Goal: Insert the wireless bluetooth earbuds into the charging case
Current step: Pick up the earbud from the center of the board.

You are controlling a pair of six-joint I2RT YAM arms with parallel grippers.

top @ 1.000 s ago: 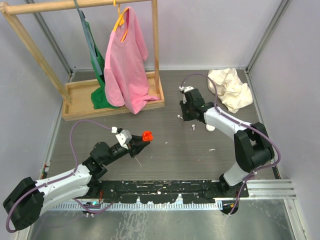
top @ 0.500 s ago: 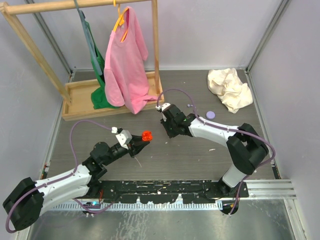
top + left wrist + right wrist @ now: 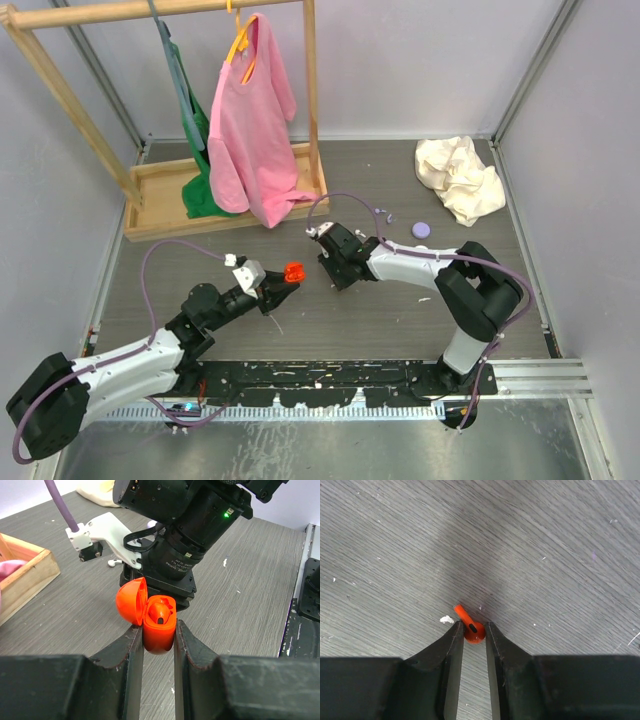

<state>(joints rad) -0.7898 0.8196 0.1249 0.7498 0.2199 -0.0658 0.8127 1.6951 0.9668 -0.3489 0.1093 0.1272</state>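
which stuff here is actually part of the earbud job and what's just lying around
Job in hand: red case, open, held by the left gripper; seated earbud inside it; loose red earbud pinched by the right gripper.
Lying about: pink shirt, green garment, wooden rack, cream cloth, lilac disc.

I work in a robotics lab test cell: plain pale walls (image 3: 420, 60) set in aluminium posts (image 3: 535, 70) box in a grey wood-grain table (image 3: 350, 320), and my arm bases (image 3: 460, 365) bolt to a black slotted rail (image 3: 330, 385) along the bottom of the frame. The wooden clothes rack (image 3: 150, 10) at upper left (pink shirt (image 3: 250, 130), green garment (image 3: 200, 150)) and the crumpled cream cloth (image 3: 460, 180) at upper right sit there like staged props.
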